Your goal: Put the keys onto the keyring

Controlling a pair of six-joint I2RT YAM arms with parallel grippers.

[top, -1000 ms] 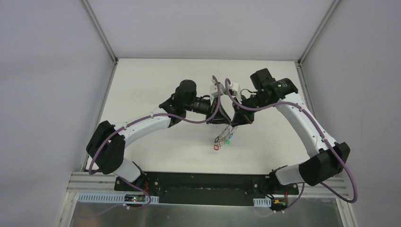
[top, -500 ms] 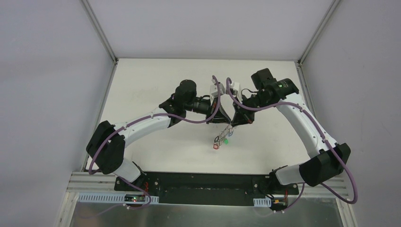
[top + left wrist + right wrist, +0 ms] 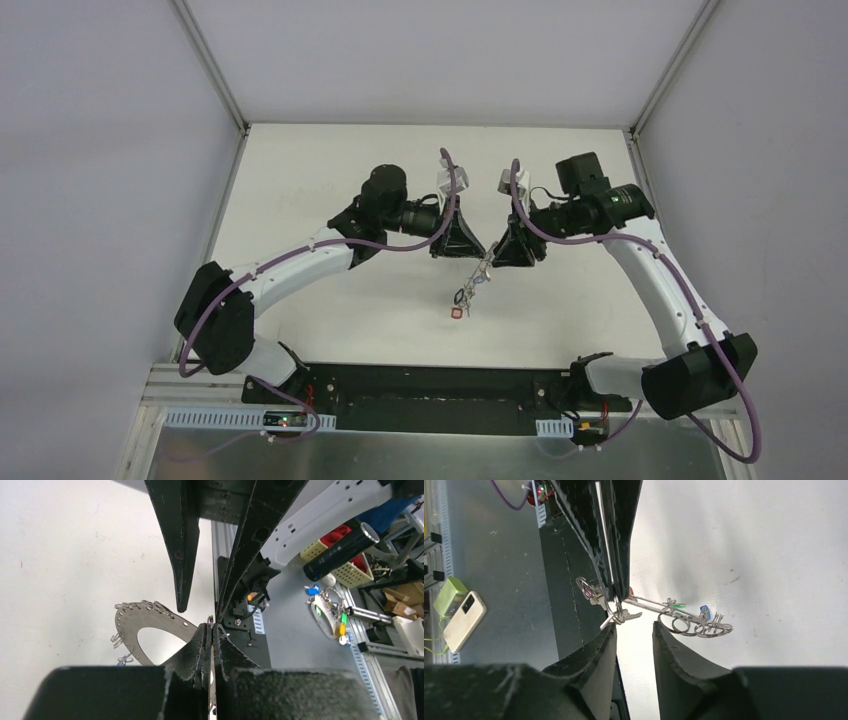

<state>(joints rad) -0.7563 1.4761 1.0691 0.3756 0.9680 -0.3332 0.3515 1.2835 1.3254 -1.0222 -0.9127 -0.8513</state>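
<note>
The keyring [image 3: 651, 603] is a flat grey metal plate, smooth and glinting. The keys [image 3: 594, 594] on it are bright silver metal, and beside them hang a green plastic tag [image 3: 678, 606] and a blue plastic tag [image 3: 704, 612]. At the bottom of the right wrist frame, the fingers [image 3: 676, 655] of the right gripper [image 3: 634, 626] are matt black with a rough, grainy skin. The table [image 3: 774, 540] is matt white and faintly scuffed. The arm shells [image 3: 300, 265] are smooth white plastic with a slight sheen.

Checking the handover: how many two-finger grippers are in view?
2. The black left gripper, left of centre, is shut on the flat grey metal keyring; the black right gripper faces it from the right, jaws apart. None seems hidden.
</note>
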